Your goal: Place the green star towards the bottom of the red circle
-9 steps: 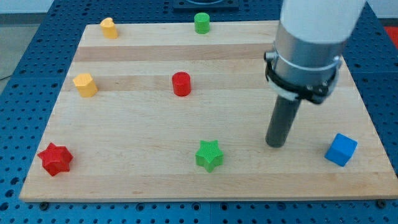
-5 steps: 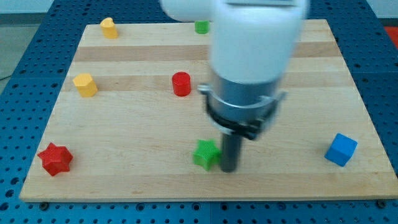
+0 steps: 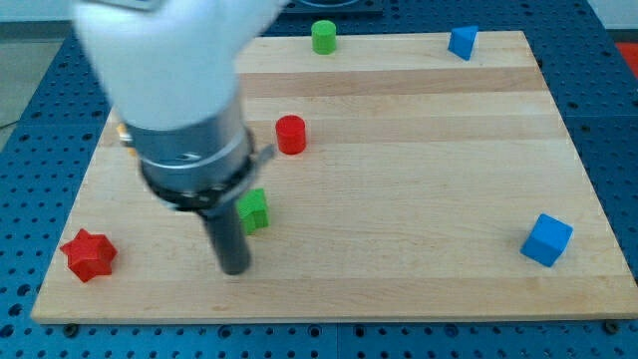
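Resting on the wooden bench (image 3: 419, 189), my tip (image 3: 234, 268) sits just near-left of the green star block (image 3: 253, 209), which lies below-left of the red circle block (image 3: 290, 134); no gripper exists.

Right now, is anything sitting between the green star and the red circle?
No. In the camera view the wood between the green star and the red circle is bare. My tip is just below-left of the star.

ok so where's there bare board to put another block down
The widest free patch lies between the red cylinder, the small blue block at the view's top and the blue cube. It is crowded at the view's left, where my tip stands beside the green star, near the red star.
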